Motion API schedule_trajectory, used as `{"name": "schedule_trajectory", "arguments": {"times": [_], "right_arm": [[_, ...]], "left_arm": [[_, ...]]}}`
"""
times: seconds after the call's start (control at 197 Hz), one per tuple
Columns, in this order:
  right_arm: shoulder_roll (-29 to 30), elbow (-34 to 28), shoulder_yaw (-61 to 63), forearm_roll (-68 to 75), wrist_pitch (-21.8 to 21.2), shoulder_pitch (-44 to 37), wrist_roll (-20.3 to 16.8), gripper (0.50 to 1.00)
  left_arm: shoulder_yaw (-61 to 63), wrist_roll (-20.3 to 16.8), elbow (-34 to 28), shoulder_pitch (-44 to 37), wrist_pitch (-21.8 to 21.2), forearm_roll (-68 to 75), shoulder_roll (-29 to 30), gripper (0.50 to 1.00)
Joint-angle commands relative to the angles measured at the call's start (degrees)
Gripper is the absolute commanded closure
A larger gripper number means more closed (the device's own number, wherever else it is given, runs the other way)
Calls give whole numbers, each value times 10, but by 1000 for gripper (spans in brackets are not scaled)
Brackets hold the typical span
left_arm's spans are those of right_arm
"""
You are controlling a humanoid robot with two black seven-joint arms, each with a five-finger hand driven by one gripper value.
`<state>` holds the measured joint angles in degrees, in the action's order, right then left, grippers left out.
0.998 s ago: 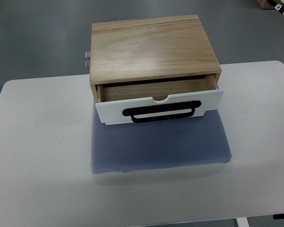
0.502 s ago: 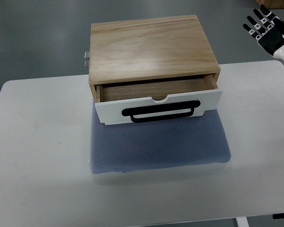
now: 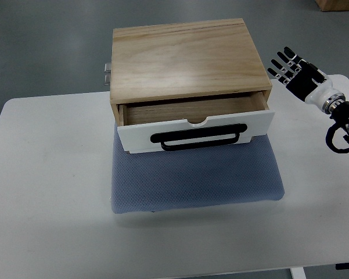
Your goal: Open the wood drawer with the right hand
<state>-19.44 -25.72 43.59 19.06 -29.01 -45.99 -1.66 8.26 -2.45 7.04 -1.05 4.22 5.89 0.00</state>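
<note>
I see my right hand (image 3: 295, 74) reaching in from the right edge, held above the far right part of the counter (image 3: 52, 192). Its fingers (image 3: 283, 63) are stretched out and spread, pointing toward the wooden box (image 3: 186, 58), and they hold nothing. The hand sits just beside the box's right side, apart from it.

The box rests on a blue-grey mat (image 3: 194, 177) in the middle of the counter. Its drawer (image 3: 194, 129) has a white front and stands pulled out a little toward me, with a black handle (image 3: 198, 136) across the front. In the narrow gap I see only bare wood; the rest of the inside is hidden under the box top.
</note>
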Motion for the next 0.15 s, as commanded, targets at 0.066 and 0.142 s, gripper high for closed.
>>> {"name": "schedule_trajectory", "arguments": {"times": [0.066, 0.142], "right_arm": [[0, 0, -1, 0, -6, 0, 0, 556], [1, 0, -1, 0, -6, 0, 1, 556]], "left_arm": [[0, 0, 0, 0, 0, 0, 0, 500], [0, 0, 0, 0, 0, 0, 0, 500]]}}
